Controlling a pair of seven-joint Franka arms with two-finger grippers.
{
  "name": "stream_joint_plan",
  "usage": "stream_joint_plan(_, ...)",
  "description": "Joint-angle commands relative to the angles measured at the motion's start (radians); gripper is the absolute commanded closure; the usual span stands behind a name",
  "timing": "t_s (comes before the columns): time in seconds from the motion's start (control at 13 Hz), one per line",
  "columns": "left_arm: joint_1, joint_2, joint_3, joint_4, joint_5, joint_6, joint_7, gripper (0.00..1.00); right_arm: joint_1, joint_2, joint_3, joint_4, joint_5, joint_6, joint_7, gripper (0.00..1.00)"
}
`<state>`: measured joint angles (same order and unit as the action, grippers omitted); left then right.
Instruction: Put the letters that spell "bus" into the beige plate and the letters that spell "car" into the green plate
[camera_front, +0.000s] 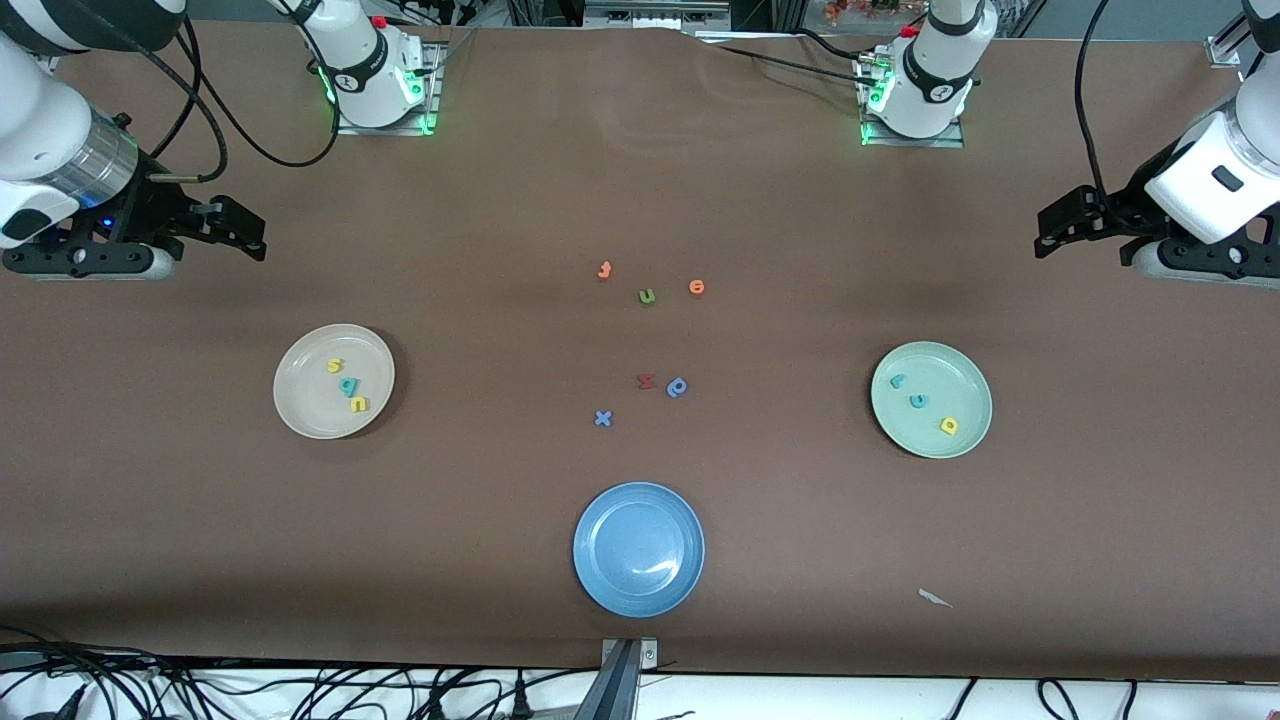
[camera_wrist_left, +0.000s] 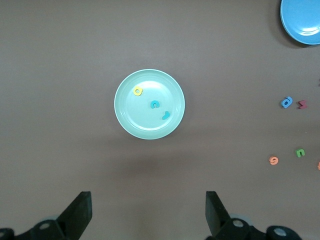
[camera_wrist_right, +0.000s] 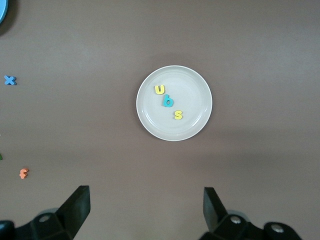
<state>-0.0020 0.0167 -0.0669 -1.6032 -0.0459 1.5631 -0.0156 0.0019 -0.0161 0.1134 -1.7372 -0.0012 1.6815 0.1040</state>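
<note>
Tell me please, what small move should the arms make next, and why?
Probably none but staying parked: the beige plate holds b, u, s, the green plate holds c, a, r, and the left gripper and right gripper are open, holding nothing.

Both arms (camera_front: 1215, 175) are glossy white with black joints, black grippers (camera_front: 1065, 225), trailing black cables and green-lit bases (camera_front: 910, 120).
</note>
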Motion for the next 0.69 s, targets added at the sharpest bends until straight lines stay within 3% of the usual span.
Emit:
stream_joint_plan(0.0,0.004,-0.004,-0.002,0.011,-0.006,-0.018,0.016,0.00,-0.023,0.025,0.009,0.034,-0.007,-0.023,-0.030,0.00)
stream_joint_plan(0.61,0.004,-0.004,-0.002,0.011,-0.006,-0.018,0.016,0.00,-0.022,0.024,-0.024,0.039,-0.005,-0.026,-0.095,0.00)
